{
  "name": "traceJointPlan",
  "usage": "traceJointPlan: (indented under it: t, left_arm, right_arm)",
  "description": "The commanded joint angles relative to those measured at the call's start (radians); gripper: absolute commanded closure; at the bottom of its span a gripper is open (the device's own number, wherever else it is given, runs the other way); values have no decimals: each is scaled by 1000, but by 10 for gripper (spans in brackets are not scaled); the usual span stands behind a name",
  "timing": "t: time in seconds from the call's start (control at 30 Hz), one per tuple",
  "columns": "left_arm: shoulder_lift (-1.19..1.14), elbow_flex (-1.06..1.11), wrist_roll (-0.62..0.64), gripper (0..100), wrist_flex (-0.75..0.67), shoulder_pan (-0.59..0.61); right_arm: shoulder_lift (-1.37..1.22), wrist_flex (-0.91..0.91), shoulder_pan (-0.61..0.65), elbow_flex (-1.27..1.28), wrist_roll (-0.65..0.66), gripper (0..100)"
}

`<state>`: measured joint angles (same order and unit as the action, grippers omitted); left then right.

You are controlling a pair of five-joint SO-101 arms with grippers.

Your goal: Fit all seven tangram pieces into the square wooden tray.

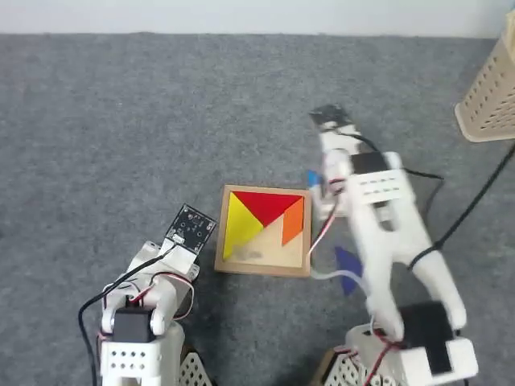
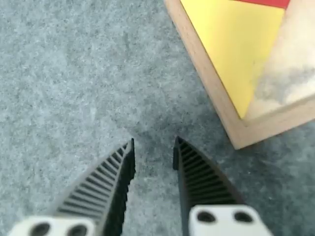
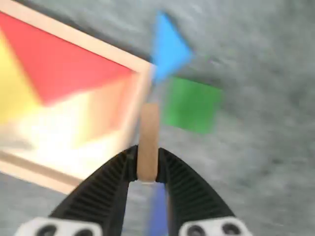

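The square wooden tray (image 1: pixel 261 269) lies mid-table with a red triangle (image 1: pixel 265 205), a yellow triangle (image 1: pixel 237 225) and an orange piece (image 1: pixel 294 225) in it. My right gripper (image 3: pixel 147 152) hovers over the tray's right rim (image 3: pixel 88 39), shut on a thin tan piece (image 3: pixel 148 132) seen edge-on. Past it on the carpet lie a light blue triangle (image 3: pixel 170 49) and a green square (image 3: pixel 192 104). A dark blue piece (image 1: pixel 348 269) lies right of the tray, partly under the right arm. My left gripper (image 2: pixel 153 147) is open over bare carpet near the tray's corner (image 2: pixel 238 137).
Grey carpet covers the table. A slotted beige basket (image 1: pixel 491 88) stands at the far right edge. The right arm (image 1: pixel 394 233) spans the area right of the tray, and the left arm (image 1: pixel 153 297) sits at the near left.
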<state>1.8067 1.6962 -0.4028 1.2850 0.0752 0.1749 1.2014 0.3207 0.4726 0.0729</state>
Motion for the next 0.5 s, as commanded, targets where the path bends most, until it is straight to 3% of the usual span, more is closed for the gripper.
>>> traceJointPlan:
  t: [0.0, 0.1, 0.3, 0.47]
  left_arm:
    - [21, -12, 11, 881, -2, 5]
    - [21, -12, 11, 881, -2, 5]
    - [21, -12, 11, 881, -2, 5]
    - [21, -12, 11, 881, -2, 5]
  right_arm:
    - [21, -62, 125, -57, -66, 992]
    - [-76, -137, 156, -68, -109, 991]
    - [-231, -162, 168, -163, -370, 988]
    - [-278, -162, 168, -173, -404, 988]
